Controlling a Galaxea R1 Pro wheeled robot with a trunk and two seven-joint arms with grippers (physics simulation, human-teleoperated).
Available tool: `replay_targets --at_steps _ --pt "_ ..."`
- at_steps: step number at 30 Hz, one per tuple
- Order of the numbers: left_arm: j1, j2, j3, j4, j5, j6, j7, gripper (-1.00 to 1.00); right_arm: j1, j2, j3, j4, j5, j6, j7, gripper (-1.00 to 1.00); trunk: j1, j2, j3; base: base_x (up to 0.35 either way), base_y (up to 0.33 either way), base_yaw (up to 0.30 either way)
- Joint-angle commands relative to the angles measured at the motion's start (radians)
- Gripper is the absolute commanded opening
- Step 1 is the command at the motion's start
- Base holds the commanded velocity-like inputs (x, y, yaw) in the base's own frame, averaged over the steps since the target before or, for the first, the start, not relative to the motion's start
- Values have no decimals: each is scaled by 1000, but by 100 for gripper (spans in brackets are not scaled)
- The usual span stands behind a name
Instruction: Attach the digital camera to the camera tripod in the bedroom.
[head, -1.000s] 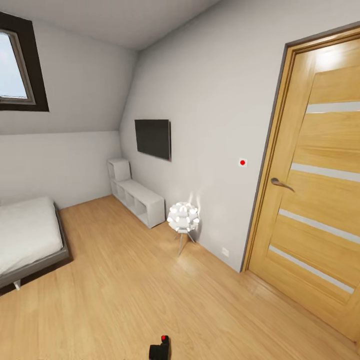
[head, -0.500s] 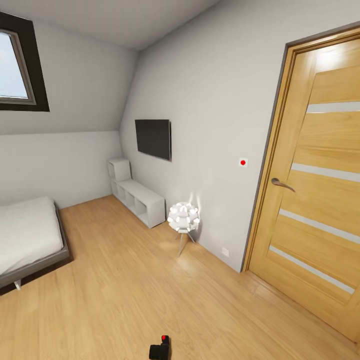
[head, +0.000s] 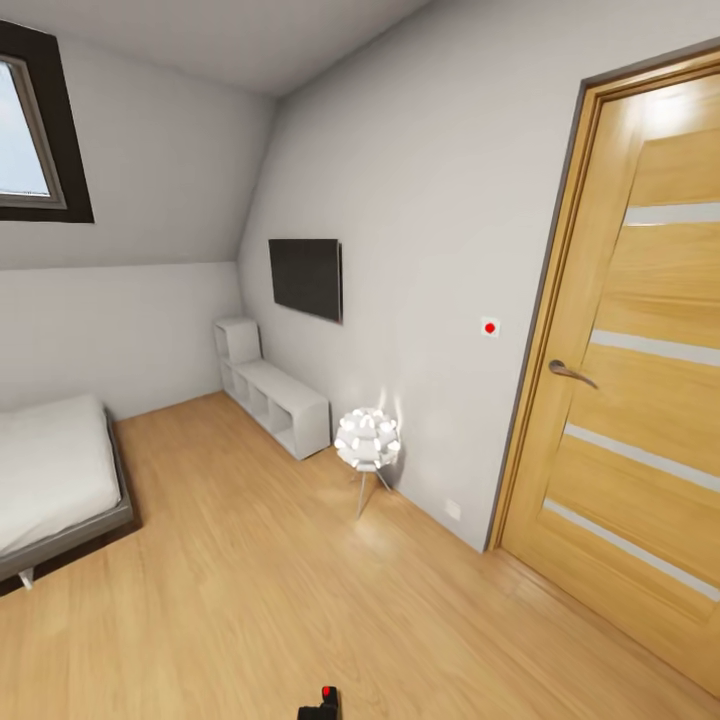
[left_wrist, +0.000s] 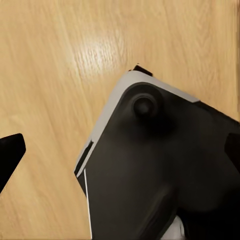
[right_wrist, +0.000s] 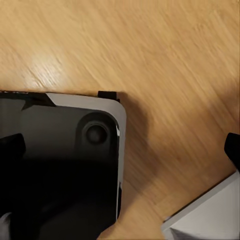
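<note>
Head view takes in the bedroom: grey bed (head: 55, 480), wall TV (head: 306, 278), white ball-cluster lamp (head: 367, 440) and wooden door (head: 640, 400), with a black object with a red dot partly in view at the bottom edge, its identity undetermined, and no tripod that can be made out for certain, so which way the tripod lies and which arm is nearer cannot be judged. Left wrist view and right wrist view look down past the robot's dark base (left_wrist: 165, 175) onto wood floor (right_wrist: 170, 60); dark fingertips sit wide apart at both frame edges, holding nothing.

Door (head: 640, 400): cut by the right edge. Bed (head: 50, 480): cut by the left edge. Skylight (head: 30, 130): part in frame only. Black object with red dot (head: 322, 703): cropped at the bottom edge, identity undetermined. Left wrist fingers (left_wrist: 10, 155) and right wrist fingers (right_wrist: 232, 145): tips at the frame edges; spacing undetermined.
</note>
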Motion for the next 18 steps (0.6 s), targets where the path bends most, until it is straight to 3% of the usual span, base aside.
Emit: replay_targets --at_steps 1,4,18 --pt "1 -1 1 -1 -6 -1 1 100 -1 0 7 3 -11 -6 5 100 1 0 0 294 0 0" --pt "1 -5 -1 1 -27 -6 1 100 -1 -2 6 3 -12 -10 5 100 1 0 0 309 0 0" --pt "1 -7 1 2 -30 -12 1 100 -1 -2 6 3 -13 -13 5 100 1 0 0 289 0 -15"
